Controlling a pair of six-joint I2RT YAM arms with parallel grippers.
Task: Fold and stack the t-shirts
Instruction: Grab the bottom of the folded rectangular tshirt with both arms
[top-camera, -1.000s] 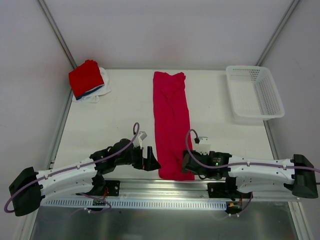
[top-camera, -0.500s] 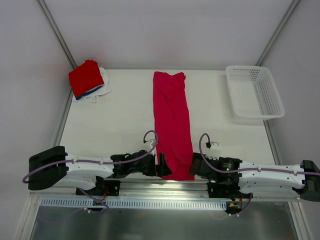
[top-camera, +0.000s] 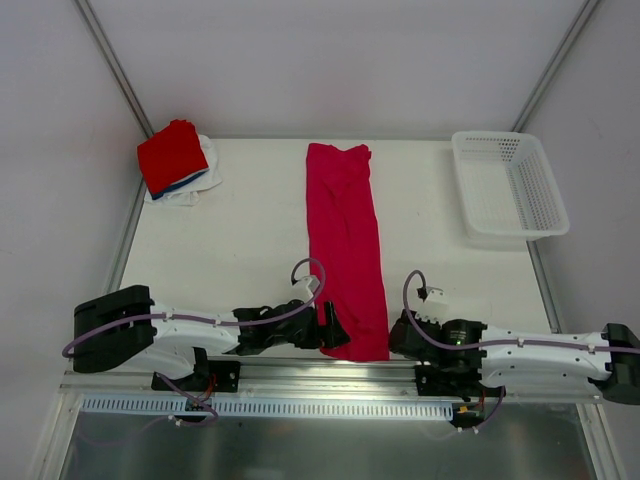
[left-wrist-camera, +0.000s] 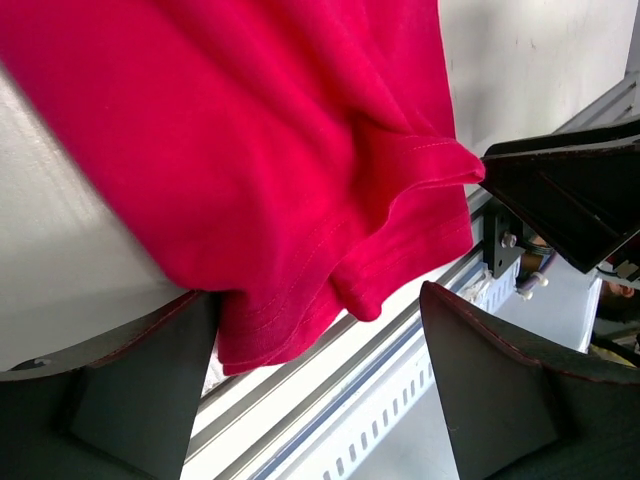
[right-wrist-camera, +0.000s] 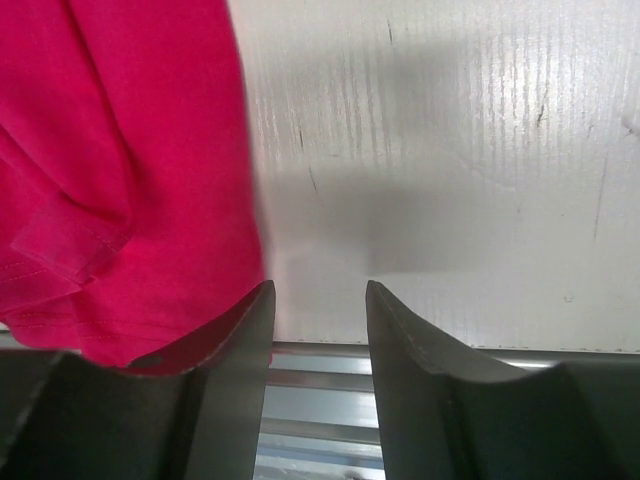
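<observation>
The stack (top-camera: 176, 160) of folded shirts sits far left; the pink shirt (top-camera: 345, 250) lies mid-table as a long strip, unfinished, the left gripper (top-camera: 331, 330) open around its near hem, the right gripper (top-camera: 399, 335) half-closed beside it, seemingly holding nothing.

Both our arms lie low and point inward at the near end of the crimson-pink t-shirt (top-camera: 345, 240). Our left gripper (top-camera: 333, 330) sits at its left corner, jaws wide apart. Our right gripper (top-camera: 398, 335) sits at its right corner, jaws narrowly parted, one finger against the edge.
</observation>
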